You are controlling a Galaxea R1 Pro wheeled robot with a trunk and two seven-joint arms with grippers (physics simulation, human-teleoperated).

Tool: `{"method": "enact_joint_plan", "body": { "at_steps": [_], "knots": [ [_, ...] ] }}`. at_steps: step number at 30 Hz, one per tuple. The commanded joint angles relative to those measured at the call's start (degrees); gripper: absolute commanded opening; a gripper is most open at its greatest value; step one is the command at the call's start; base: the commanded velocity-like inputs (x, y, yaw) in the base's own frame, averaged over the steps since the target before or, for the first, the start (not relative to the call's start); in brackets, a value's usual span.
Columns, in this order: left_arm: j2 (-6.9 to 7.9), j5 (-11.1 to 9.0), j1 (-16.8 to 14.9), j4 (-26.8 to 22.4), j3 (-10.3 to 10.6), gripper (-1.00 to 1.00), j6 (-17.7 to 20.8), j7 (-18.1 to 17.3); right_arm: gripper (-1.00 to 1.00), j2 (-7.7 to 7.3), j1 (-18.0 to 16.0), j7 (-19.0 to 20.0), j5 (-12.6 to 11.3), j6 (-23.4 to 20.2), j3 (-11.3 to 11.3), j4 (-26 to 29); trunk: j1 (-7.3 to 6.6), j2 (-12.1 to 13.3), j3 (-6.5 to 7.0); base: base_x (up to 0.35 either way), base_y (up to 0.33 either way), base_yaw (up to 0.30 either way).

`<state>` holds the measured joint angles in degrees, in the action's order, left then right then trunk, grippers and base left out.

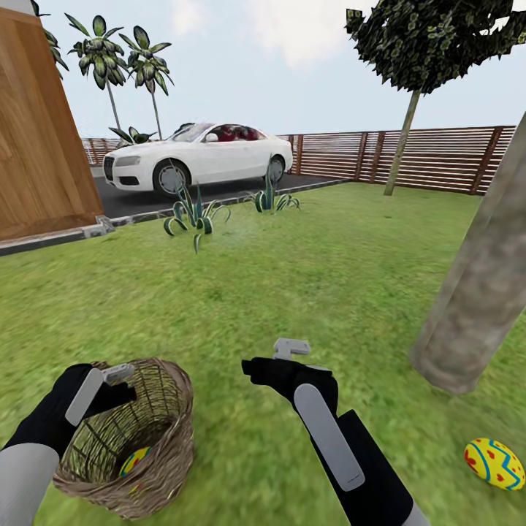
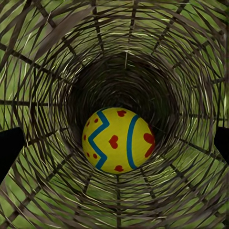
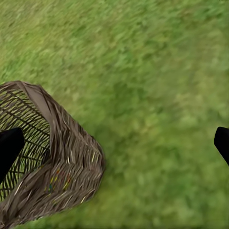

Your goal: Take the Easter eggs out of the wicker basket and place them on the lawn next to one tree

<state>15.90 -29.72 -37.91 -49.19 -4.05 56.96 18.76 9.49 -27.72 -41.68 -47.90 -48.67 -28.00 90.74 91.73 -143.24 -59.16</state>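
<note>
1. Lawn (image 1: 292, 277) is the biggest thing we see: mottled green grass running from our arms out to a brown slatted fence (image 1: 431, 157), with a dark driveway (image 1: 219, 193) and a white car (image 1: 197, 155) at the far left, and a wooden wall (image 1: 36, 146) at the left edge.
2. Next in size, the tree (image 1: 482, 292) with the thick grey-brown trunk leans up along the right side of the head view, its base planted in the grass near our right arm.
3. A thin-trunked tree (image 1: 405, 124) stands farther back by the fence, and two spiky plants (image 1: 193, 215) grow at the lawn's edge near the driveway.
4. The wicker basket (image 1: 164, 438) sits on the grass at lower left, upright, its mouth facing up below our left gripper.
5. Our left gripper (image 1: 117, 376) hangs at the basket's rim. In the left wrist view its dark fingertips (image 2: 9, 148) sit far apart at the two edges, holding nothing.
6. Our right gripper (image 1: 288, 351) hovers over bare grass, just right of the basket. In the right wrist view its fingertips (image 3: 9, 148) are likewise spread wide and empty.
7. One Easter egg (image 2: 118, 140) lies deep inside the basket, yellow with blue zigzags and red marks.
8. Another egg (image 1: 494, 463) rests on the grass near the thick trunk's base.
</note>
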Motion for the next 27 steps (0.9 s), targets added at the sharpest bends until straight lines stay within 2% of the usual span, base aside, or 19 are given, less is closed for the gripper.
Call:
{"method": "enact_joint_plan", "body": {
  "at_steps": [1, 27],
  "knots": [
    [0.00, -0.6, 0.0, -0.1, 0.0, 1.00, 0.2, 0.5, 1.00, 0.00, -0.1, -0.6, -0.5, -0.1, 0.0, 0.1, -0.01, 0.0, -0.06, 0.027, 0.000, 0.000],
    [0.03, -0.6, 0.0, -0.3, 0.0, 1.00, 0.1, 0.6, 1.00, 0.00, -0.1, -0.6, -0.4, -0.1, 0.0, 0.1, -0.01, 0.0, -0.06, 0.093, 0.045, 0.000]
  ]
}}
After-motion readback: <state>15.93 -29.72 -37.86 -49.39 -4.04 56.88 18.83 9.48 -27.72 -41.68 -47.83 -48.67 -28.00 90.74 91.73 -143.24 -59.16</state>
